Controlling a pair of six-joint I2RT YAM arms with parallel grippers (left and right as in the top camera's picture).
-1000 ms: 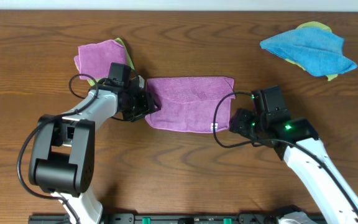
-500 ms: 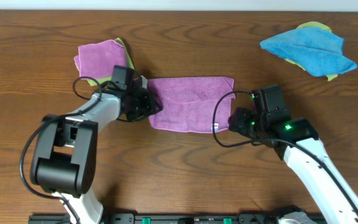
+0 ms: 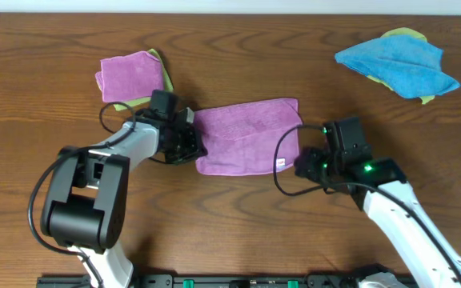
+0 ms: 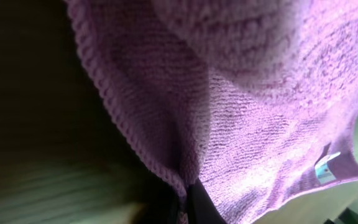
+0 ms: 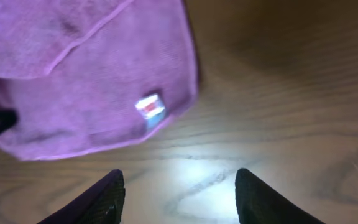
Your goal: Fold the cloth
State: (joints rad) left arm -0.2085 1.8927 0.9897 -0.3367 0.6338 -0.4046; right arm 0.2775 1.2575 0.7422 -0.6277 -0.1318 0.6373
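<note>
Overhead: cloth point(image 3: 250, 132) in left hand point(image 3: 194, 146)

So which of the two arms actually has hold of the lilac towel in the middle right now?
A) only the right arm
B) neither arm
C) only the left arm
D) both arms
C: the left end effector pinches the left edge of the lilac towel, while the right end effector sits open over the table, just off the corner with the white tag.

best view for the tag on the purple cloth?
Right wrist: the tag is large and clear, near the cloth corner. Overhead shows only a white speck; left wrist, a small blurred sliver.
</note>
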